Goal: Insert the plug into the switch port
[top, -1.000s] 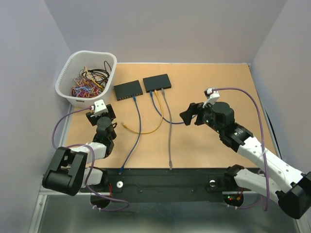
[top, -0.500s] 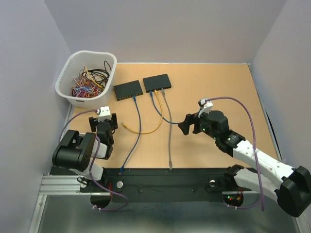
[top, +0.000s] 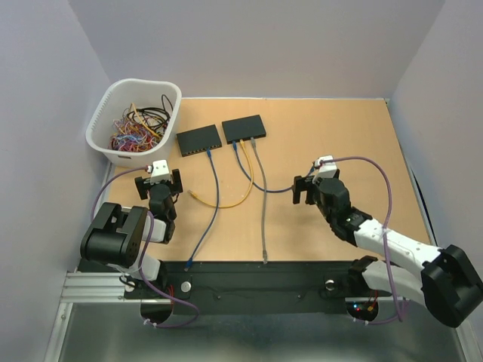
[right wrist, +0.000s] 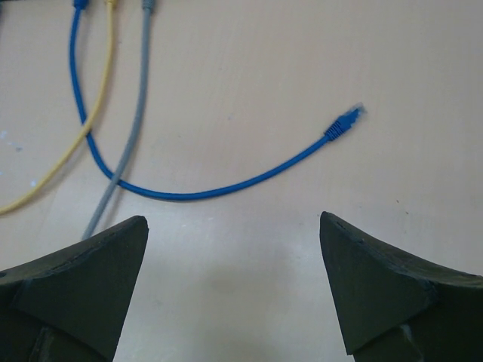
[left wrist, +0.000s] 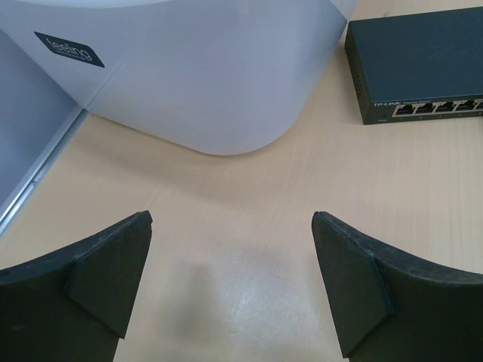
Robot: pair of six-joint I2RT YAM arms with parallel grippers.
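Note:
Two black switches lie at the back of the table, one on the left [top: 199, 139] and one on the right [top: 244, 128]. A short blue cable [right wrist: 189, 192] runs from the right switch and ends in a loose blue plug [right wrist: 346, 121] lying on the table. My right gripper [right wrist: 233, 219] hovers open just short of that plug, with nothing between its fingers. In the top view the right gripper [top: 302, 188] stands at the cable's free end. My left gripper [left wrist: 232, 219] is open and empty near the basket. The left switch [left wrist: 415, 64] shows its port row ahead to the right.
A white basket [top: 102, 124] of tangled cables stands at the back left, close ahead of the left gripper [top: 158, 181]. A yellow cable [top: 226, 202], a grey cable [top: 264, 219] and a long blue cable [top: 207, 219] trail from the switches towards the near edge.
The left gripper's jaws have spread wider and its arm has come down lower. The right arm has dropped lower and drawn in, bringing its open gripper down by the blue cable's free end.

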